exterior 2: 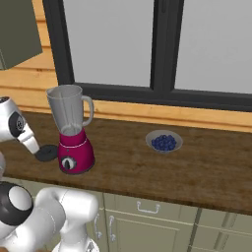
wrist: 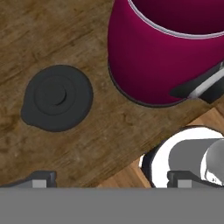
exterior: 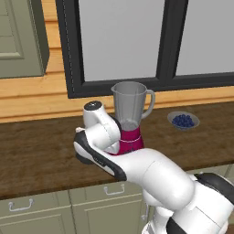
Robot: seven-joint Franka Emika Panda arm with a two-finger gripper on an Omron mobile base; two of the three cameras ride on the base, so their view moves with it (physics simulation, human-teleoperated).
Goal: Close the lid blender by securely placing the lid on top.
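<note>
Lid (wrist: 57, 97) lies flat on the surface (wrist: 65, 26) beside the blender (wrist: 166, 48): judged light, rigid, thin-edged; best taken by its raised centre knob, claw (wrist: 111, 177) wide, empty.

Setting: a home kitchen, rendered. Evidence: dark wooden countertop (exterior 2: 197, 167) over grey-green base cabinets (exterior 2: 147, 221) with metal pull handles; a matching wall cabinet (exterior: 20, 36); dark-framed window (exterior 2: 162, 49) above wood-panelled wall; a blender (exterior 2: 73, 130) and bowl of blueberries (exterior 2: 164, 141) on the counter.
</note>
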